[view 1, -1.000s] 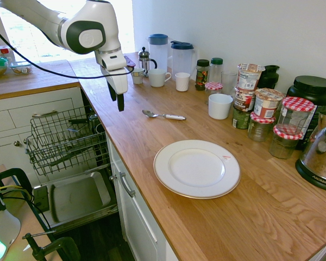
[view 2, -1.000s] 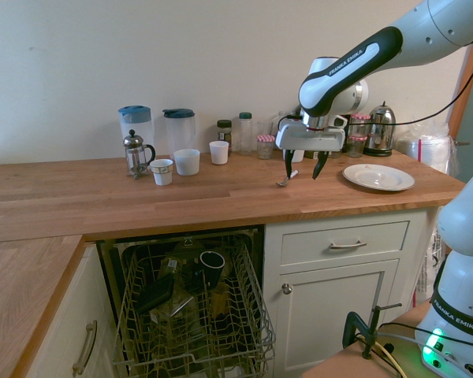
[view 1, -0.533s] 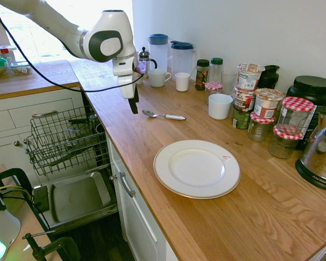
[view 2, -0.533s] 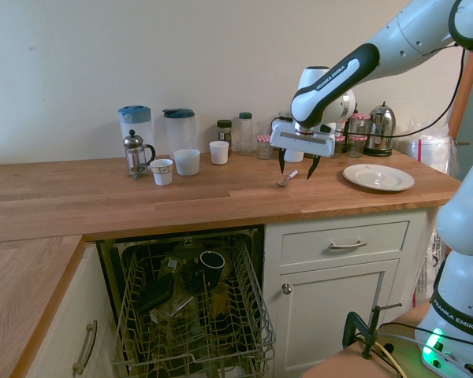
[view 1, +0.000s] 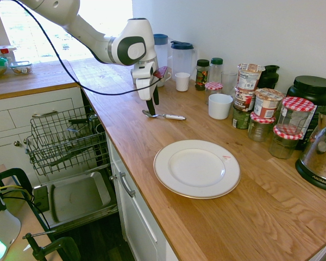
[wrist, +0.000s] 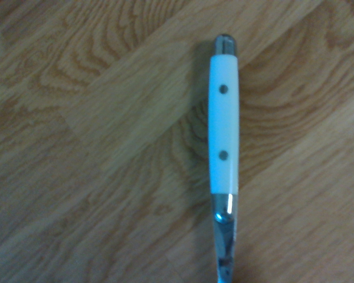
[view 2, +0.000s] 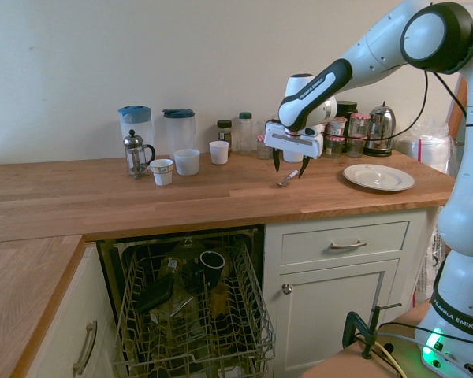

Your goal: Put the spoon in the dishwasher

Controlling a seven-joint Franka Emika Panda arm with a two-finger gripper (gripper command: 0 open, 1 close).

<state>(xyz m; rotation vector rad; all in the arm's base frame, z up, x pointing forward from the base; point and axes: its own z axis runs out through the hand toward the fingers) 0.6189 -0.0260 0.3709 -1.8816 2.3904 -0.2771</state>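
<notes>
And there, on the wooden counter (view 1: pixel 125 111), the spoon (view 1: pixel 175 117)! Lying down, shiny bowl at 1 end, white handle at the other, 2 dark rivets and a metal cap in the close wrist view. Right over it, the gripper (view 2: pixel 289 168), pointing down, fingers (view 2: pixel 277 160) spread wide open, nothing between them in their grip; contact with the spoon hard to tell. Nearer the camera in the first exterior view, the big white plate (view 1: pixel 196 169), flat on the wood. Beyond the handle's end, a white cup (view 1: pixel 220 106), then jars (view 1: pixel 285 141) with red-and-white checked lids, and near them the metal kettle (view 1: pixel 320 155). Over on the other side of the spoon, in the second exterior view, 2 pitchers (view 2: pixel 180 130) with blue lids by the wall and a coffee press (view 2: pixel 135 156) just in front. Down below counter height, the dishwasher (view 1: pixel 79 197), wide open, wire rack (view 2: pixel 193 331) out, a dark mug (view 2: pixel 212 266) inside, tilted among other dishes!
</notes>
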